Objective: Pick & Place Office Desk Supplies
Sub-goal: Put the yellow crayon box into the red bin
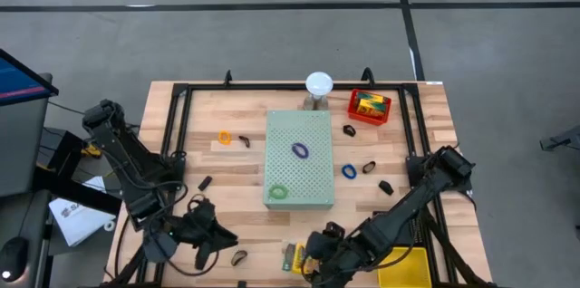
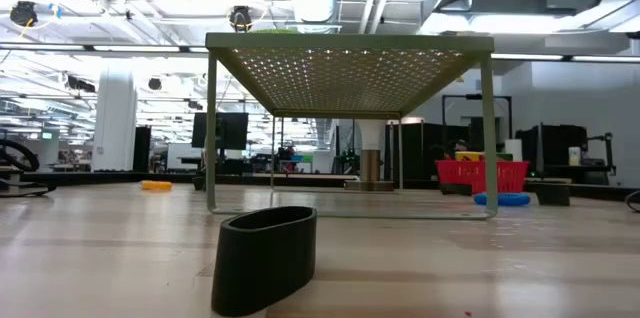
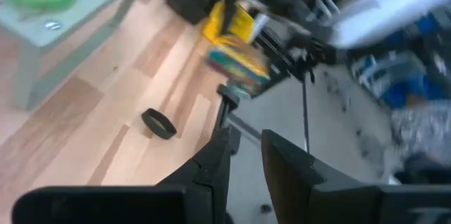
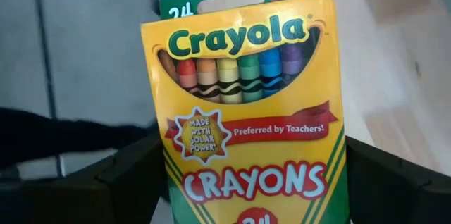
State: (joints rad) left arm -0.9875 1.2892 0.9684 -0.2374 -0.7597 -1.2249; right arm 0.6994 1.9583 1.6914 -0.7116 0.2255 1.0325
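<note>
Two hands at counter's [image 1: 245,120] near edge. Your right hand [image 1: 313,265] clenched on crayon box [image 4: 246,111], held just beside near edge. Your left hand [image 1: 213,234] near black band loop [image 1: 239,257], fingers [image 3: 215,168] slightly parted, grasping nothing.

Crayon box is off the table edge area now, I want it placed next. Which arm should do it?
Right. The right gripper is shut on the crayon box, held between its fingers at the table's near edge. The left gripper holds nothing, and sits near a black band loop.
</note>
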